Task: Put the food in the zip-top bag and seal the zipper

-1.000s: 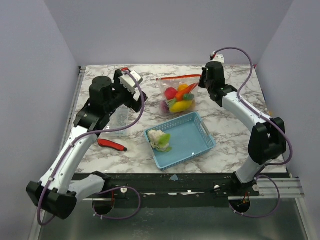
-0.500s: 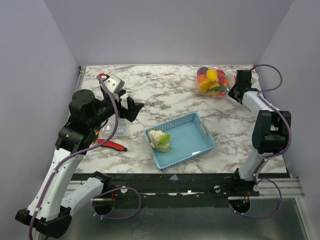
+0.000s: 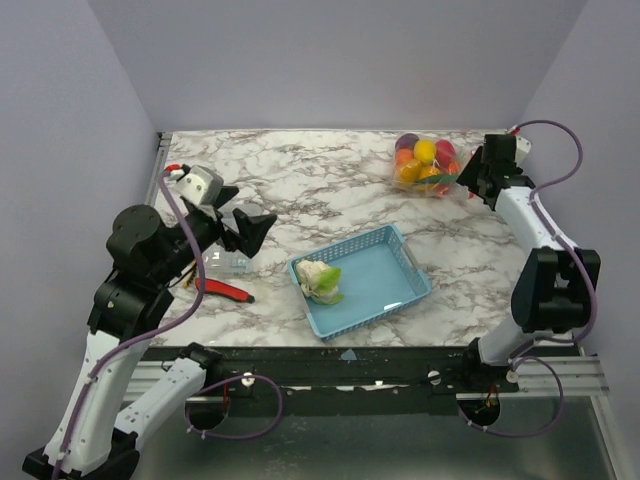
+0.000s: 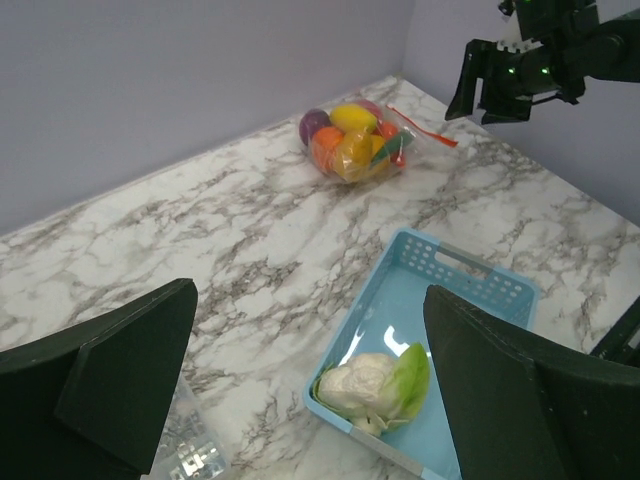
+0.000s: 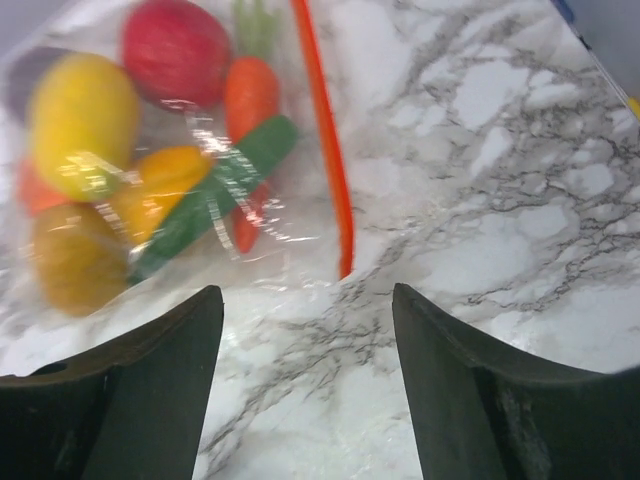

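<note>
The zip-top bag [image 3: 428, 170] of food [image 5: 85, 110] lies far right on the tabletop [image 3: 300, 170], the right tool [image 5: 305, 300] spread empty beside its zipper [image 5: 325, 130], having just let go of the bag; the left tool [image 4: 310, 300] gapes empty, and a white-green piece [image 3: 320, 280] sits in the basket [image 3: 380, 275]

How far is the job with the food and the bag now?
Done: most food sits inside the bag. In hand: nothing; right fingers and left fingers are open. Left: the white-green vegetable in the blue basket; I cannot tell whether the zipper is sealed.
</note>
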Tool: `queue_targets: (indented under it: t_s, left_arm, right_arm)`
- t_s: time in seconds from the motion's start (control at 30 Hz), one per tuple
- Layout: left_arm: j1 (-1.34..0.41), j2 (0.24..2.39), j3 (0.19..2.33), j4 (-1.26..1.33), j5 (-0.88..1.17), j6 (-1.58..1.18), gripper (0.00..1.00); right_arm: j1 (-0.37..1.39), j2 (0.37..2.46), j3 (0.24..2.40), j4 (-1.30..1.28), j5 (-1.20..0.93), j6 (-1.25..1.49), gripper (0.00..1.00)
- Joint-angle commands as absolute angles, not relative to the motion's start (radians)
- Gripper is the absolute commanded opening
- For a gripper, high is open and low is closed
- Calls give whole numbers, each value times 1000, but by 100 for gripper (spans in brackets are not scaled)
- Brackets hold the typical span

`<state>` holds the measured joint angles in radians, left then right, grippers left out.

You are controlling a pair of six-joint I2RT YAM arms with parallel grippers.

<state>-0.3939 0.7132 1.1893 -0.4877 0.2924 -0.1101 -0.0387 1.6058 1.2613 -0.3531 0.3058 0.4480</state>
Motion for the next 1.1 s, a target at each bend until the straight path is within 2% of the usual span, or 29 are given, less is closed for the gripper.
queue_targets:
  t_s: [0.0, 0.07, 0.13, 0.23, 0.43, 0.57, 0.73, 1.07]
  left_arm:
    - [-394, 639, 1211, -408, 159, -130, 99]
    - [-395, 615, 1216, -395, 118, -133, 98]
    - [-394, 587, 1224, -386, 83, -133, 99]
    - [-394, 530, 1225, -366, 9, -132, 99]
    - [-394, 379, 1144, -200, -184, -127, 99]
    - [-394, 321, 1099, -106, -224, -116, 98]
    - [-394, 327, 1117, -93, -229, -106, 98]
    - [-394, 336, 1135, -116, -218, -113, 98]
  right_arm:
    - [-38, 1427, 1308, -401, 79, 417, 73]
    - [-38, 1352, 1319, -409, -75, 413, 76]
    - [-38, 1265, 1313, -400, -189, 412, 93]
    - [-38, 1126, 1294, -378, -274, 427, 100]
    - [-38, 871, 1237, -339, -325, 387, 100]
    - [-33, 752, 1227, -349, -204, 394, 100]
    - [-15, 728, 1283, -429, 48, 437, 100]
    - [0, 702, 1265, -412, 77, 381, 100]
